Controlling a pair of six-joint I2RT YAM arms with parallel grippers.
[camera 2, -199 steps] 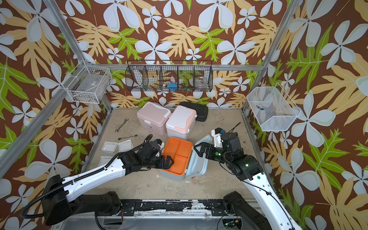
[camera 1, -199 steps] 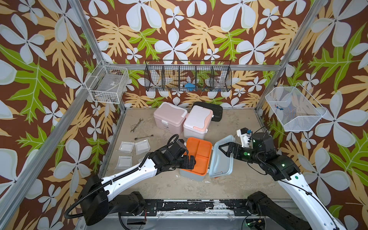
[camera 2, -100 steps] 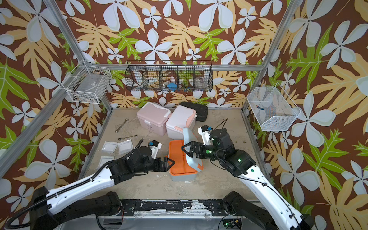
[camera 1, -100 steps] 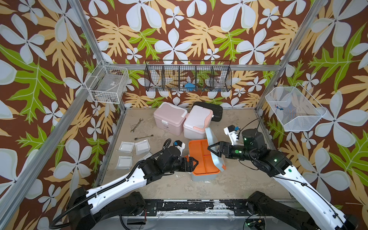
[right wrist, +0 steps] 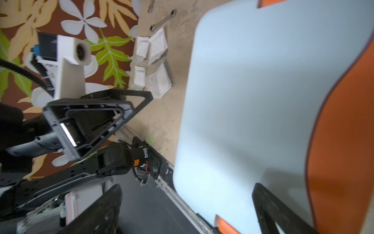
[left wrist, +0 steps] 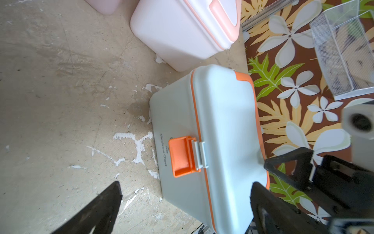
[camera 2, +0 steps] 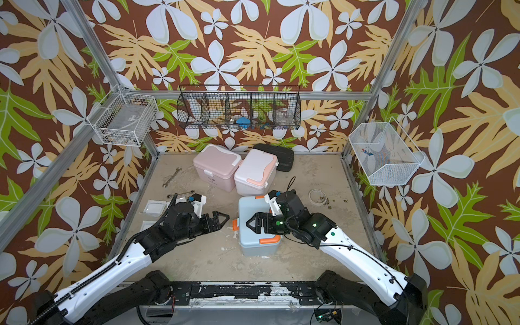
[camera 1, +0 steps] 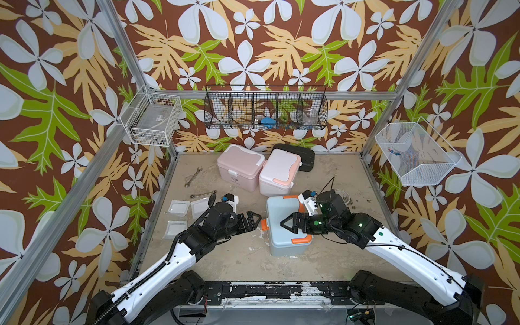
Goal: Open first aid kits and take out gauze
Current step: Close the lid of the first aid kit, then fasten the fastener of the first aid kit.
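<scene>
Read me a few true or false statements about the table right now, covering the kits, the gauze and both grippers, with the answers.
1. The blue kit has its lid shut. True.
2. The left gripper is clamped on the latch. False: it is open, near the latch but not closed on it.
3. Gauze packets lie on the table. True.
4. The pink kit is open. False: its lid is shut.
5. The right gripper holds gauze. False: it is open and empty, over the blue kit.

Gauze packets [camera 1: 178,208] left of nearest kit [camera 1: 277,209]
</scene>
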